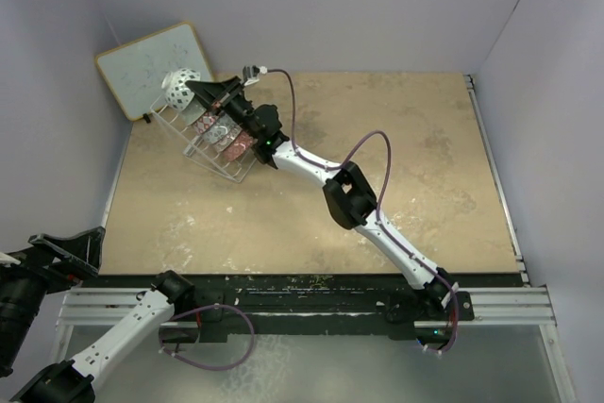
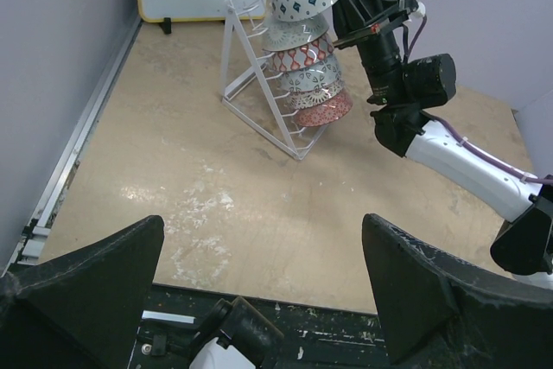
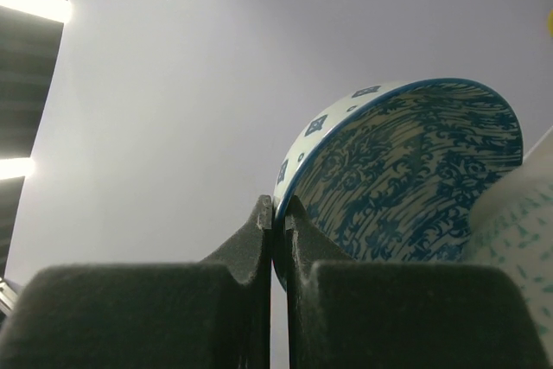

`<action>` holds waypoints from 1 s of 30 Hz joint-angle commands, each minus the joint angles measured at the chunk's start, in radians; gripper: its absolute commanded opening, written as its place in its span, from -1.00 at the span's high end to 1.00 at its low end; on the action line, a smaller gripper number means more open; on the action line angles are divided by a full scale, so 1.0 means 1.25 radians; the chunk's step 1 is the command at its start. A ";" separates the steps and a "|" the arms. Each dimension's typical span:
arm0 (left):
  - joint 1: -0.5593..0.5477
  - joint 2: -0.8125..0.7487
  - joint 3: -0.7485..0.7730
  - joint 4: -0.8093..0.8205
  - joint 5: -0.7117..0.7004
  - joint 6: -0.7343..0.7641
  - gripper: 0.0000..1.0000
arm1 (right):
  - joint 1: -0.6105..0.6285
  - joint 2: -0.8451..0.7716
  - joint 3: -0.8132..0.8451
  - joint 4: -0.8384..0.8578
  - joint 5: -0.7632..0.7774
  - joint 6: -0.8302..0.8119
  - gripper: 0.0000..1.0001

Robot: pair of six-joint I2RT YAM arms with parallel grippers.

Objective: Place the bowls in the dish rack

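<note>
Bowls [image 2: 309, 84] sit nested on edge in the white wire dish rack [image 2: 263, 84], far left on the sandy, scuffed desk [image 2: 216, 205]. Nearest, the left claw [image 2: 259, 257] hangs released. Rightward, the right claw [image 3: 278, 211] is clenched on the thin glazed rim of the blue bowl [image 3: 406, 170] at the rack's top; best lower it until wires cradle it, then let go gently.

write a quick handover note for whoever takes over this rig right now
Right gripper: fingers shut on the rim of a blue bowl, held at the top end of the dish rack; not yet released.
Left gripper: open, empty, at the near left edge.
Done: the other bowls stand in a row in the rack below it.
Left: seat the blue bowl, open, pull away.
</note>
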 commanded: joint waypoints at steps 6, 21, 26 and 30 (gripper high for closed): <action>-0.005 0.015 0.007 0.004 -0.009 -0.001 -0.98 | 0.004 0.002 0.069 0.008 0.036 0.014 1.00; -0.005 0.002 0.003 0.004 -0.007 -0.003 -0.98 | 0.006 0.010 0.082 -0.067 0.065 0.005 0.95; -0.005 -0.001 0.002 0.004 -0.010 -0.002 -0.98 | 0.007 0.013 0.087 -0.084 0.094 -0.007 0.95; -0.006 0.000 0.001 0.004 -0.014 0.002 -0.98 | 0.008 0.014 0.094 -0.097 0.124 -0.019 0.96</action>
